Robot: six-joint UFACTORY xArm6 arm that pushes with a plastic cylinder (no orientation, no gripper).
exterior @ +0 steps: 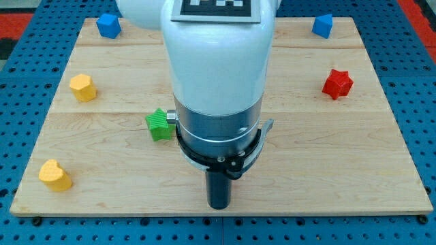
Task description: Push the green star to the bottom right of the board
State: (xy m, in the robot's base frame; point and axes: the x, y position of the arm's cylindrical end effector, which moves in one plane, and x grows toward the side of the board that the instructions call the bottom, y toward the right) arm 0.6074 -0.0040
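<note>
Wooden board (340, 177), pale, set on a blue pegboard surface; six small blocks visible on it and one arm (218, 61) above its middle. Item: green star (159, 124), left of the board's centre, partly hidden behind the arm's grey collar, which it appears to touch in this view. Item: red star (337, 84), near the right edge, upper half. Item: blue block (108, 25), top left corner; second blue block (323, 25), top right corner; shapes not clear. Item: yellow block (82, 88), near the left edge; second yellow block, heart-like (54, 175), bottom left corner. Item: my tip (218, 206), a dark rod end with no jaws to open or close, so there is nothing to grip with; it rests close to the bottom edge, about the middle of that edge. Key relation: the green star lies up and to the left of my tip, well apart from it; the goal, the bottom right corner, lies on the opposite side. Judgement: my tip is on the wrong side for a push; it would need to travel round to the star's upper left before driving it down and right; task looks barely begun.
</note>
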